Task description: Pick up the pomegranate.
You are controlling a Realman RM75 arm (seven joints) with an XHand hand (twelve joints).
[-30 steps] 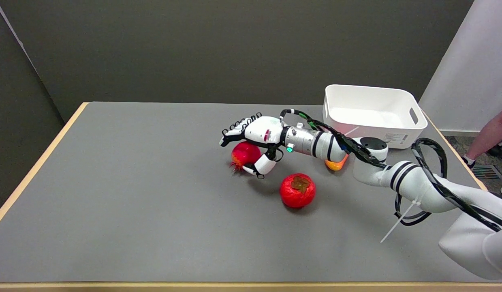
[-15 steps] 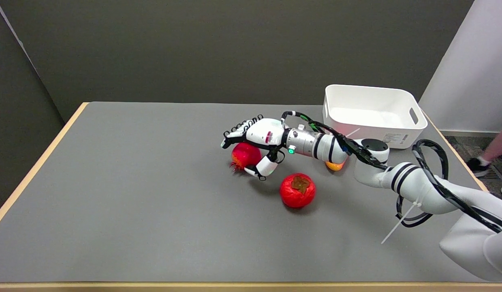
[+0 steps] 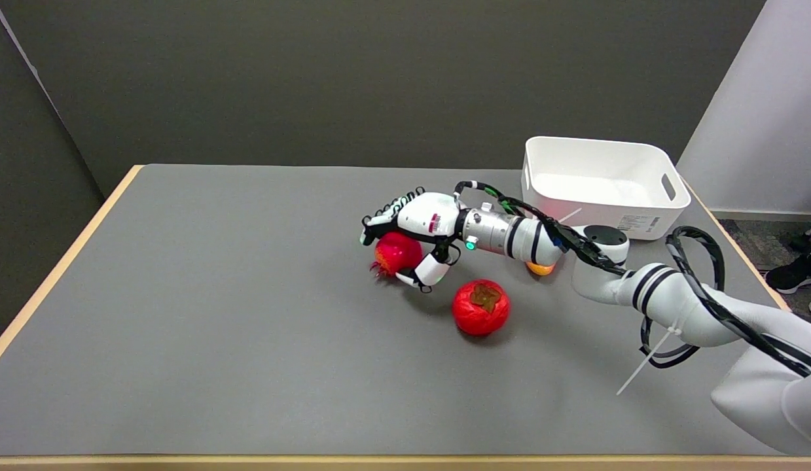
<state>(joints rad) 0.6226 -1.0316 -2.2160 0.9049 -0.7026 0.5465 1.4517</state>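
Pomegranate is sitting on the grey table, roughly mid-table, a bit toward the far edge and right of centre. Its spiky crown is pointing toward the left edge and near side.

Right hand is draping over it from the right: palm above the fruit, fingers curling over the top and down its far-left side, thumb hooking in against the near-right side. So the hand is closing around the pomegranate, with contact on both sides. The fruit's underside is looking level with the table; can't tell if it is clear of the surface.

The white forearm is running back to the right, black cable looping along it, with a green light showing at the wrist. The rest of the arm is coming in from the table's near right corner.

Red persimmon, brown calyx up, is lying just nearer and to the right of the hand, apart from the pomegranate and not touching the thumb. A small orange fruit is peeking out under the forearm, mostly hidden.

White bin is standing at the far right corner of the table, upright, handle cutout on its right wall, label on the near wall.

A dark shoe is showing on the floor past the right edge.
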